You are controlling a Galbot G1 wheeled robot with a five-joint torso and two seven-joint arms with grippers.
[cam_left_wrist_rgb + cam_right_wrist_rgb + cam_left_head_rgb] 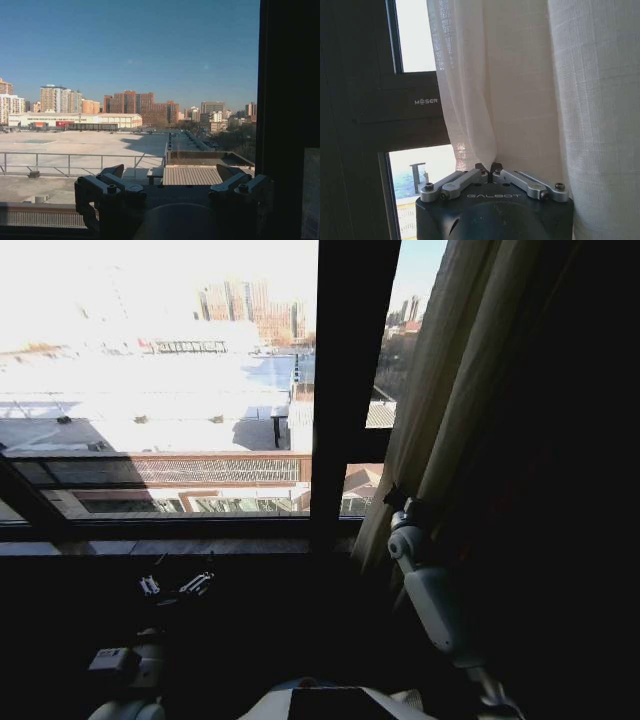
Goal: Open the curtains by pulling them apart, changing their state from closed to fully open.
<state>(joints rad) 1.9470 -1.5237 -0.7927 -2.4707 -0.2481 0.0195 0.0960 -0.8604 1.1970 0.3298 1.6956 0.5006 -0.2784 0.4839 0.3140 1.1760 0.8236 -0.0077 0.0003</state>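
Note:
A cream sheer curtain (450, 390) hangs bunched in long pleats at the right of the window, seen close up as woven white fabric (520, 90) in the right wrist view. My right gripper (398, 502) is raised at the curtain's inner edge, and its fingertips (490, 167) are shut on a pinched fold of the fabric. My left gripper (175, 585) is low at the left, below the sill, open with nothing between its fingers (112, 172). It faces the bare glass.
A thick black window frame upright (345, 390) stands just left of the curtain; its crossbar carries a label (426, 101). The sill (150, 547) runs along the bottom of the glass, with dark wall below. Rooftops and buildings lie outside.

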